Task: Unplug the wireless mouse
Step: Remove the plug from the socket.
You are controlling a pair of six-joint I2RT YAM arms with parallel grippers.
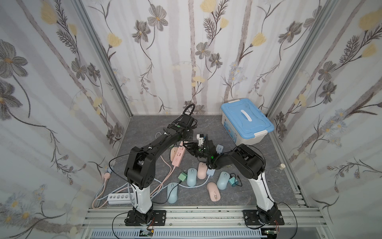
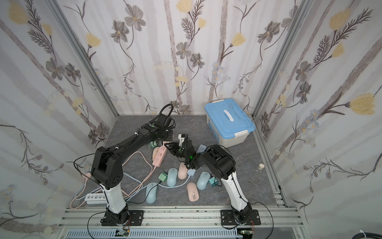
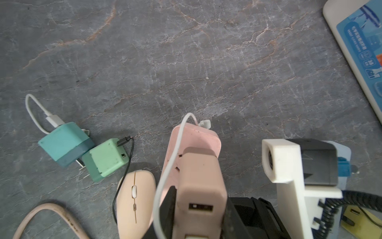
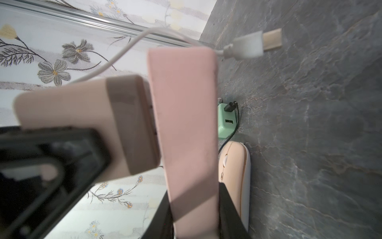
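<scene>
Two pincers clamped on pink plastic: one on a charger, one on a power strip.

The left pincer (image 3: 201, 199) is closed tight on a smooth, boxy pink charger (image 3: 200, 173) that sits plugged into the long, round-cornered pink power strip (image 4: 184, 113). The right pincer (image 4: 194, 207) grips that strip across its thickness, one black finger on the socket face and one on the underside. A glossy white cable (image 3: 165, 171) loops over the strip, its plug (image 4: 246, 48) free with the metal tip bare. The mouse (image 3: 134, 204) — peach, matte, a flattened oval with a gold seam — lies on the veined grey stone-look bench (image 3: 186, 62), near the middle and a little toward the left edge, just beside the strip. Its long axis runs alongside the strip, wheel end toward a mint-green cube charger (image 3: 105, 159).
</scene>
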